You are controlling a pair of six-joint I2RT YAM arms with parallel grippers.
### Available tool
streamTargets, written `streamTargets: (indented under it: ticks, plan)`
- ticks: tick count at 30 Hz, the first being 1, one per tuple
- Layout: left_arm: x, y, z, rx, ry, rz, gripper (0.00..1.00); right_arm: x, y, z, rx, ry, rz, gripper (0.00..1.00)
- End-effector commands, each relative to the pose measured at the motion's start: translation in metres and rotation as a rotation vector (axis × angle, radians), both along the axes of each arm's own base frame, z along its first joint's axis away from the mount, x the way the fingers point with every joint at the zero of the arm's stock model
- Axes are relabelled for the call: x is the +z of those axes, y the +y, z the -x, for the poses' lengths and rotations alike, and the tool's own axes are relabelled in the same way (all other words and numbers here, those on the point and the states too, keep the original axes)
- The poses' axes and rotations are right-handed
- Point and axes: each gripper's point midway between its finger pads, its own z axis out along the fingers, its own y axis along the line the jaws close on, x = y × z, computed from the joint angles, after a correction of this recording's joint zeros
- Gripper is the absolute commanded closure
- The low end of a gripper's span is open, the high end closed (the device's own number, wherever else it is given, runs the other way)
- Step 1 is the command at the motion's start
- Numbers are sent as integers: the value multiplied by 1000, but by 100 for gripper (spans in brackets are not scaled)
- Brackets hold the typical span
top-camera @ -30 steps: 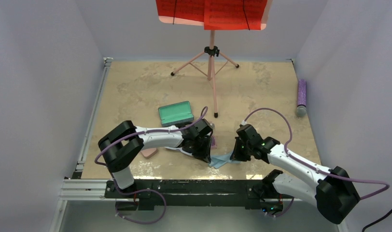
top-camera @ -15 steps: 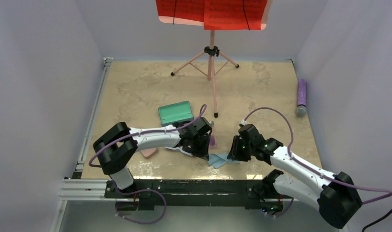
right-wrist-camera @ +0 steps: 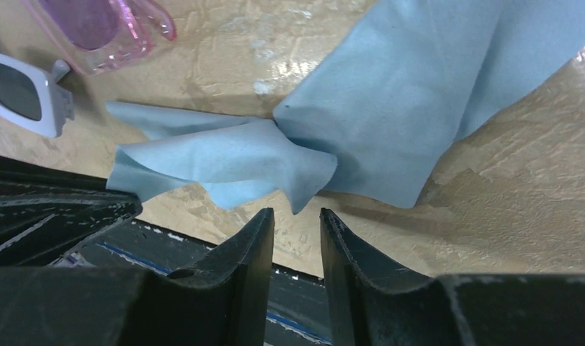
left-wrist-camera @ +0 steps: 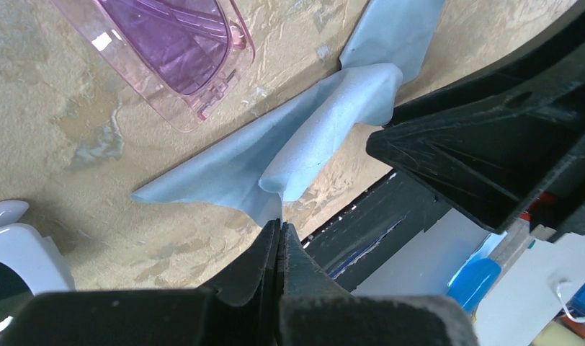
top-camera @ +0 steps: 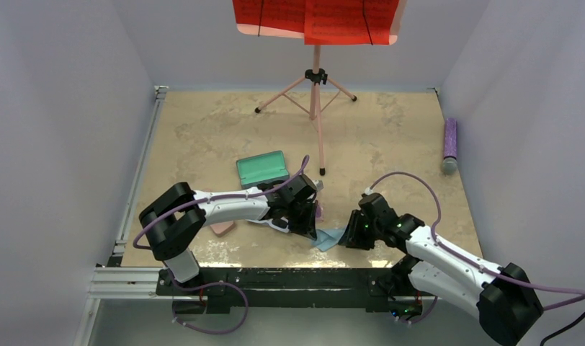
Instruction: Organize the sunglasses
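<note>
The left gripper [left-wrist-camera: 279,234] has its fingers pressed flat together on what looks like a nipped corner of the light blue cloth [left-wrist-camera: 225,166], while the right gripper [right-wrist-camera: 297,220] holds a narrow gap over that cloth's folded tip and grips nothing. Just beyond the cloth lie the pink translucent sunglasses [left-wrist-camera: 176,50], with the white sunglasses [right-wrist-camera: 23,90] beside the cloth's left-arm end, both flat on the table. Both pairs are probably light, stiff, slick plastic with delicate hinges, so the bridge or frame rim seems a safer hold than the lenses.
</note>
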Motion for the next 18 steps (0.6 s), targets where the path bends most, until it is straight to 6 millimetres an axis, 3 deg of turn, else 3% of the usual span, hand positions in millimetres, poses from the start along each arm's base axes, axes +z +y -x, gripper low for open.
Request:
streamTargets:
  ticks: [1,12,18]
  plan:
    - [15,-8,1,-36,-26,64,100,3,11,-5,-61,6,-76,66]
    - [15,-7,2,-34,-26,66,100,3,14,-14,-126,-37,-126,73]
    - [20,-6,0,-33,-39,71,100,4,15,-15,-123,-42,-136,100]
